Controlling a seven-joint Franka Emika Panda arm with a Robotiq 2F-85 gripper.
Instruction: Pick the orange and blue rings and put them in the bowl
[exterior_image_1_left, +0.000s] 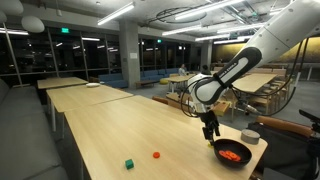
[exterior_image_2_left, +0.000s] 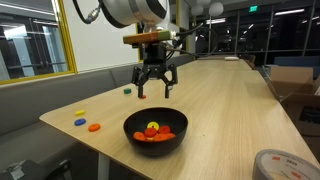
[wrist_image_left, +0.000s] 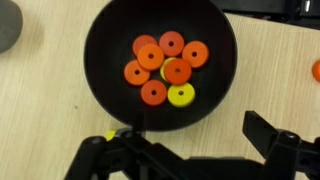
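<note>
Bowl (wrist_image_left: 105, 45) w/ orange rings (wrist_image_left: 150, 57), end effector (exterior_image_2_left: 155, 92) spread abv; roll's (exterior_image_2_left: 290, 168) print reads 3M.

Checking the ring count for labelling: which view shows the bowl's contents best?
Wrist view. It looks straight down into the black bowl, so the orange rings and two yellow rings separate clearly. Both exterior views show the bowl obliquely, and in the first the contents mostly merge into an orange patch.

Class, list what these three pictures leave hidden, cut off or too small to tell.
Wrist view: orange piece cut by right edge; shape unknown.
Wrist view: grey tape roll cut by left edge.
Exterior view: blue piece too small to show a hole.
Exterior view: bowl contents too small to count.
</note>
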